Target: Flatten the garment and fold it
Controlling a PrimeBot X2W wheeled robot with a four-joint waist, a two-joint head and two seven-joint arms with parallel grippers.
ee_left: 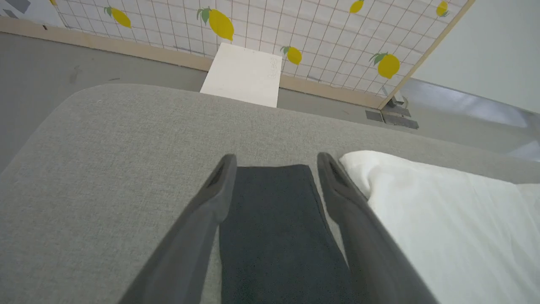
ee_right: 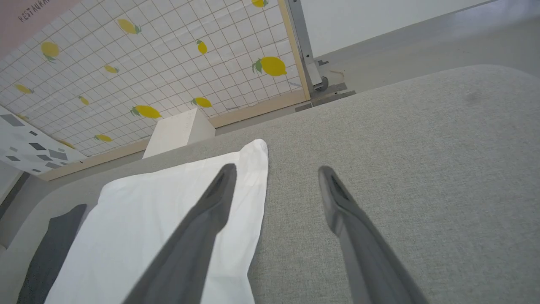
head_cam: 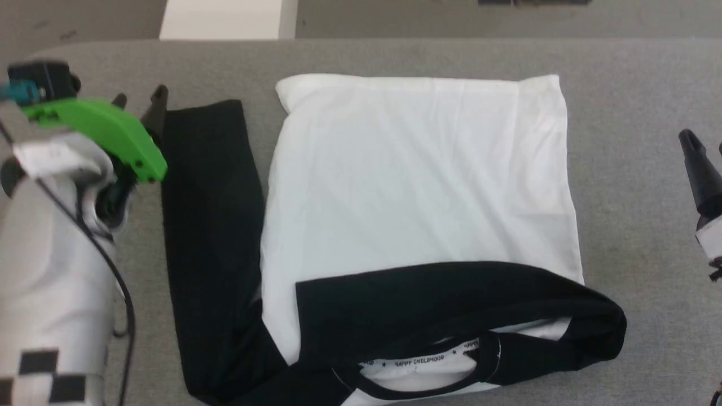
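The garment (head_cam: 417, 180) lies on the grey table with its white body spread flat. One black sleeve (head_cam: 451, 304) is folded across the body just above the collar and its printed neck band (head_cam: 423, 361). The other black sleeve (head_cam: 208, 225) runs straight along the body's left side. My left gripper (head_cam: 140, 98) is open over that sleeve's far end; in the left wrist view the left gripper (ee_left: 275, 162) straddles the sleeve cuff (ee_left: 274, 219). My right gripper (head_cam: 705, 144) is open, apart from the garment's right edge. In the right wrist view, the right gripper (ee_right: 277, 171) has one finger over the white body (ee_right: 168, 219).
The grey fabric table (head_cam: 620, 84) has rounded far corners and bare cloth on both sides of the garment. Beyond its far edge, a white box (ee_left: 244, 74) stands on the floor before a lemon-patterned screen (ee_left: 295, 29).
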